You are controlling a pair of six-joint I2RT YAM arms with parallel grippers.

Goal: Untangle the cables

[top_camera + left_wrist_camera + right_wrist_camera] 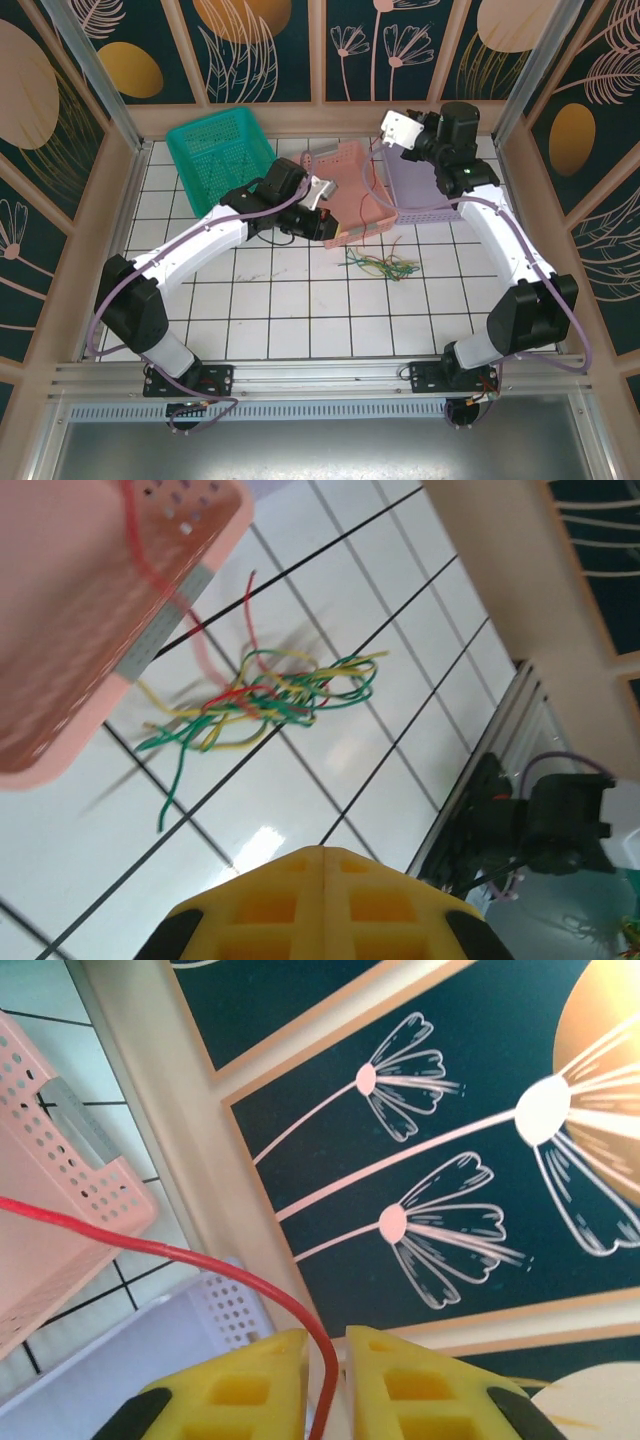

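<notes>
Your right gripper [325,1350] has its yellow pads closing on a thin red cable [150,1246]. The cable leaves the gripper and runs off to the left, over the rim of the pink perforated plastic basket [60,1150]. Seen from above, this gripper hangs high at the back of the cell, close to the rear wall and above the lilac perforated bin [430,190].

The strand's long axis slants from the gripper down and toward the arm bases, across the pink basket. It ends at the bunch of thin green, yellow and red cables [382,266], which lies on the white tiled tabletop [280,300] just in front of that basket. The knot therefore sits well below the right gripper and on your side of it.

Your left gripper [322,858] has its pads flat against each other with nothing between them. It hovers by the near left corner of the pink basket, with the bunch ahead of it and lower on the tiles, which makes it the nearer arm.

The bunch probably needs pinning while the red strand is drawn out along its own line, and the left pads would have to part first. The tiles look glossy, so the wires will likely slide. There is open floor in front and to the sides, but the basket rim behind could snag the strand.
</notes>
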